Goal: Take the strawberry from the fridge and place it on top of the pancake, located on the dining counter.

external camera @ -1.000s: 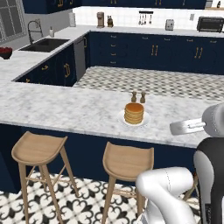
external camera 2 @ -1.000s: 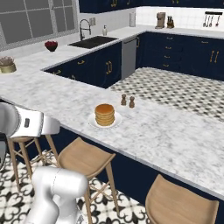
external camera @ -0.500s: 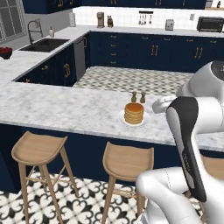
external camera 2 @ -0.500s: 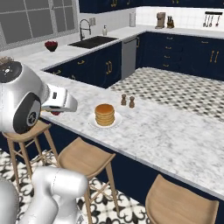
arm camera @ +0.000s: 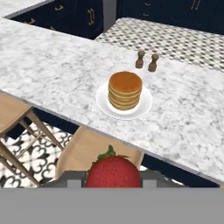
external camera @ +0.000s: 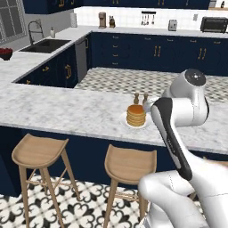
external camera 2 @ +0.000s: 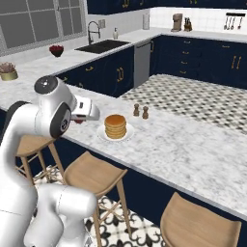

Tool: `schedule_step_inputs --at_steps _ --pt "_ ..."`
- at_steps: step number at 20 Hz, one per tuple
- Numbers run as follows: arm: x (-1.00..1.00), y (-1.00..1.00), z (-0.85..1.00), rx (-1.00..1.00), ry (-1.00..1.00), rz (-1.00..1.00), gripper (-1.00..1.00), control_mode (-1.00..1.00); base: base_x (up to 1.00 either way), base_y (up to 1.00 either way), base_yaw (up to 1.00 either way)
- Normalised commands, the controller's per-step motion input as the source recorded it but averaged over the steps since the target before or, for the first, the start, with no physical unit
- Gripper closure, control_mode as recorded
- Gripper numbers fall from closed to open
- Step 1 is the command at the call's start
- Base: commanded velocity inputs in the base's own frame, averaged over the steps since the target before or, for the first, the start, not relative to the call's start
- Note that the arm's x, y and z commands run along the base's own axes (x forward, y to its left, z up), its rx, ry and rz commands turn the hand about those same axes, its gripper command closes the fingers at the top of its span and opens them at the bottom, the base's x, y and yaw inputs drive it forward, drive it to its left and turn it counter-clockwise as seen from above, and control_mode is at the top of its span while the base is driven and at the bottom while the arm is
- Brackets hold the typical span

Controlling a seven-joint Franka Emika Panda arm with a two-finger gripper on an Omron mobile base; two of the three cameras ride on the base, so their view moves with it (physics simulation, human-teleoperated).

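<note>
Swung in toward the pancake (arm camera: 125, 89) since a second ago, gripper (arm camera: 113, 179) clamped on the strawberry (arm camera: 113, 171), short of the counter's (arm camera: 52, 74) near edge. Best carried forward over the stack, lowered gently, released centred.

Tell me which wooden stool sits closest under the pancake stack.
The second stool from the left in the left base view, its seat just below the pancake; the other stool stands further left.
</note>
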Motion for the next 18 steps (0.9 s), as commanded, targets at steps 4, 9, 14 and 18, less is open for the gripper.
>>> schedule_step_inputs --at_steps 4,9,14,18 --pt "0.79 -0.24 -0.16 0.0 0.04 0.0 1.0 -1.0 0.0 0.0 0.0" --pt "0.79 -0.18 -0.02 0.0 0.03 0.0 1.0 -1.0 0.0 0.0 0.0" --pt "0.76 -0.11 -0.17 0.0 0.02 0.0 1.0 -1.0 0.0 0.0 0.0" --pt "0.6 0.0 -0.33 0.0 0.03 0.0 1.0 -1.0 0.0 0.0 0.0"
